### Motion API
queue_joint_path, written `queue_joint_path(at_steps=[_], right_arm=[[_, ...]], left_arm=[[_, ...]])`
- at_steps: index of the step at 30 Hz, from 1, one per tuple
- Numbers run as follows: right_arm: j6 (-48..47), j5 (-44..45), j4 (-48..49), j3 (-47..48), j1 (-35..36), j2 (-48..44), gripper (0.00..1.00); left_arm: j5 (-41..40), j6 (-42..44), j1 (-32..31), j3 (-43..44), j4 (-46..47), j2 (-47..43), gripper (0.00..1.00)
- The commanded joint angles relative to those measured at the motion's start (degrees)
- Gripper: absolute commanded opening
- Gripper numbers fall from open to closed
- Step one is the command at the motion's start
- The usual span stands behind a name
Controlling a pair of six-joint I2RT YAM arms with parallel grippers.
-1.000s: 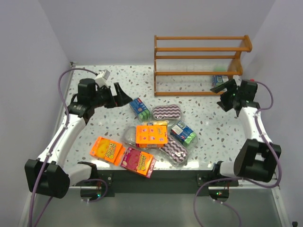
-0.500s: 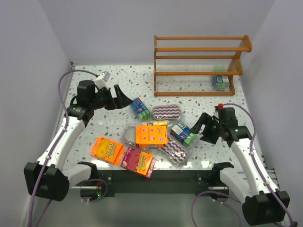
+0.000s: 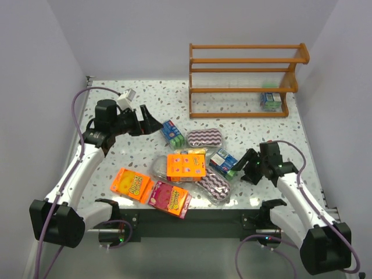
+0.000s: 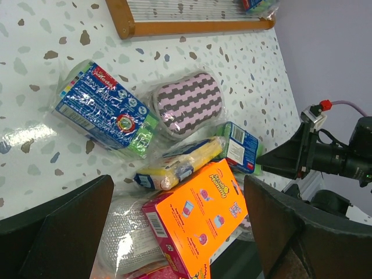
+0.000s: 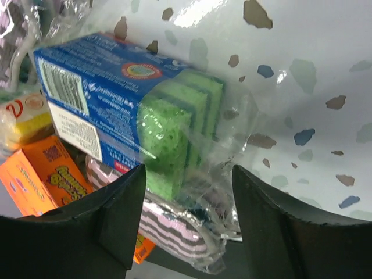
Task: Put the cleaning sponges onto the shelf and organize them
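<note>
1. Fingers of the right gripper stand apart and hold nothing. The blue-and-green pack lies just ahead of them, its green end reaching into the gap between the tips.
2. Push in far enough that both pads pass the loose clear wrap and bracket the firm sponge sides, then close squarely.
3. A zigzag pad crowds in just beneath the tips. Keep them off its film, or it may lift too.
4. Raise the pack straight up before swinging to the shelf, well beyond the fingertips, where another pack already sits low down.
5. The left gripper is likewise spread and empty, with a second blue-and-green pack ahead of it, apart.
</note>
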Motion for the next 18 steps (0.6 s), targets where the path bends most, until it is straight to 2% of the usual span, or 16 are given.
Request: queue_joint_path(at_steps=[1,4,7,8,10,11,13,18], right_arm=[[7.61,2.86,10.34,-2.58,0.26,1.11,0.64],[9.64,3.12,13.78,-4.69,0.26,3.13,0.59],[10.25,5.05,14.23,-5.66,0.26,3.84,0.47],[10.34,5.58,14.23,-6.01,0.26,3.92,0.38],[10.25,6.81,13.45,-6.10,0.26,3.66,0.26],[10.25,6.82,12.75,-6.01,0.26,3.40,0.14],[10.25,7.51,10.12,-5.14,0.17,2.35,0.02],[10.60,9.01,2.56,-1.45,-0.44,-3.01,0.00]], left_arm=[[0.58,-1.05,-0.17,0.45,1.78,-1.07,1.00],[0.14,-1.05,-0.17,0.37,1.51,-1.07,1.00],[-0.13,-1.13,-0.17,-0.07,1.51,-1.34,1.00],[-0.30,-1.22,-0.17,-0.42,1.43,-1.42,1.00],[-0.39,-1.48,-0.17,-0.86,1.69,-1.69,1.00],[-0.39,-1.66,-0.17,-1.39,1.86,-1.78,1.00],[-0.48,-1.75,-0.17,-1.65,1.95,-2.13,1.00],[-0.74,-1.75,-0.17,-2.09,1.78,-3.18,1.00]])
